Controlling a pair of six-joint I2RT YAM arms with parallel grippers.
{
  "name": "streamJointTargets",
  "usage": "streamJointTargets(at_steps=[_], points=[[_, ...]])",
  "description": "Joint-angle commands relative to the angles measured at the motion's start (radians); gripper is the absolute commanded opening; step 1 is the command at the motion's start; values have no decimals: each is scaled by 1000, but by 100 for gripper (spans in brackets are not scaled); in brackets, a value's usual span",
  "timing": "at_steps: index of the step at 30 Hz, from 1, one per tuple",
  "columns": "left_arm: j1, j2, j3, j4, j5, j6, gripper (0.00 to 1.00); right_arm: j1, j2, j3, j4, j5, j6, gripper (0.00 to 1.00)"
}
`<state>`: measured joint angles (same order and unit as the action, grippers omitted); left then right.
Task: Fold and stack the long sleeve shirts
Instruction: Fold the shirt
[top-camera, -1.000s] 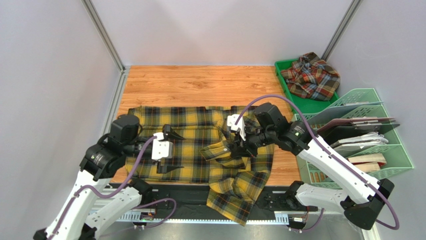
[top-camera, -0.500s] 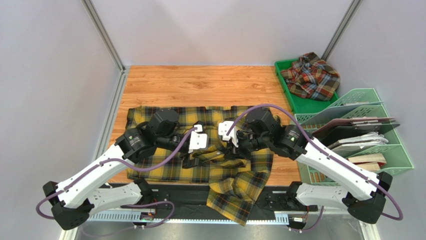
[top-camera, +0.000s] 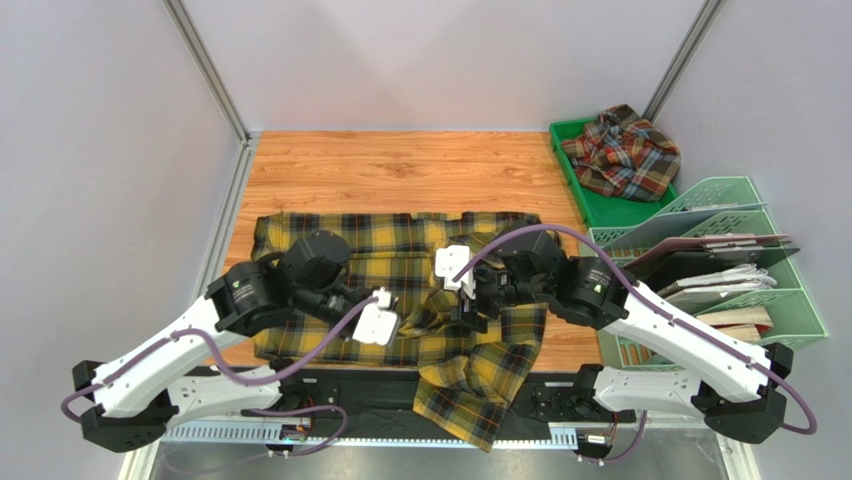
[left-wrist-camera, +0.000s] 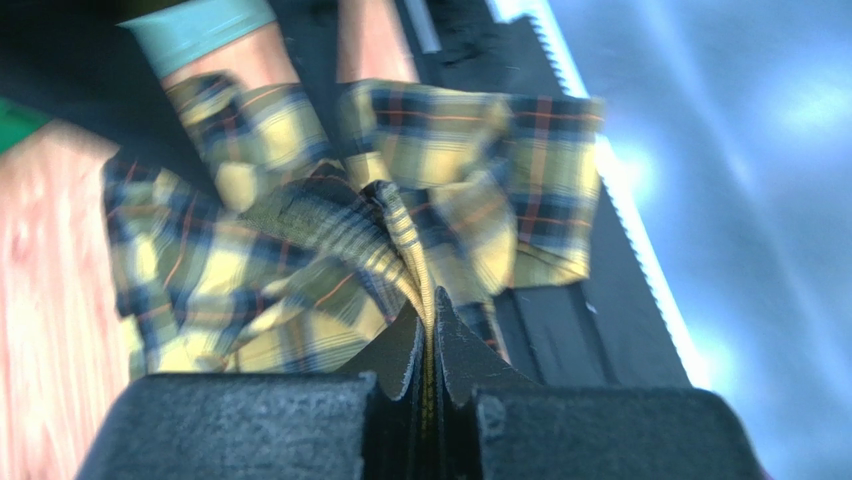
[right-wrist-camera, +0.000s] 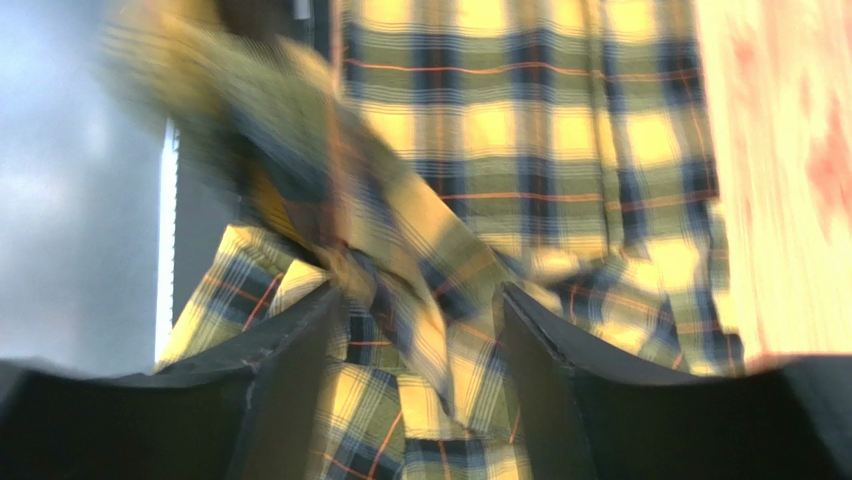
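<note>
Yellow-and-black plaid flannel shirt (top-camera: 400, 250) lies spread on wooden tabletop (top-camera: 400, 165), a part hanging off tabletop's near edge. Left gripper (left-wrist-camera: 430, 325) pinched tight on a shirt fold mid-tabletop; right gripper (right-wrist-camera: 420, 300) just beside, jaws apart, cloth loose between. Rust-red plaid shirt (top-camera: 625, 152) crumpled in green plastic tray (top-camera: 600, 208), tabletop's far-right corner.

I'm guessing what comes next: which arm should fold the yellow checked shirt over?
Left. Its jaws are shut on a fold of the yellow and black plaid flannel shirt; the right jaws stand open.
</note>
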<state>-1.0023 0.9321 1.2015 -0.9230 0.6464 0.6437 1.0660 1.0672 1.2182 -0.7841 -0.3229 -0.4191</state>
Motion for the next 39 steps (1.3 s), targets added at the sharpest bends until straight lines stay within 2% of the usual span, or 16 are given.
streamJointTargets(at_steps=[1,3,4,5,8,9,12,15,19,23,29,33,37,39], points=[[-108,-91,7,-169,52,172,0,-64,-47,12,54,146,81,75],[-160,-98,-6,-195,47,188,0,-200,-36,-6,63,121,118,79],[-174,-95,-11,-195,45,191,0,-256,-18,-6,62,58,156,79],[-188,-92,-17,-195,45,191,0,-367,2,-2,62,23,180,79],[-242,-55,-28,-150,18,145,0,-500,134,47,25,-83,215,67],[-246,-27,-29,-134,9,120,0,-511,220,67,10,-94,215,58],[-248,36,-42,-70,10,21,0,-531,324,102,-15,-162,210,43],[-249,65,-59,25,4,-74,0,-532,433,113,-9,-198,207,34],[-249,94,-60,88,16,-88,0,-531,597,159,-10,-312,224,30],[-248,120,-19,110,15,-81,0,-518,793,243,3,-350,272,26],[-248,91,-2,130,-40,-107,0,-499,987,314,31,-375,379,24],[-155,91,10,153,-36,-220,0,-472,1065,279,26,-378,387,25],[-17,129,-5,213,-36,-381,0,-486,1033,302,-32,-422,381,37],[103,160,-22,228,13,-481,0,-518,1002,329,-96,-465,375,48]])
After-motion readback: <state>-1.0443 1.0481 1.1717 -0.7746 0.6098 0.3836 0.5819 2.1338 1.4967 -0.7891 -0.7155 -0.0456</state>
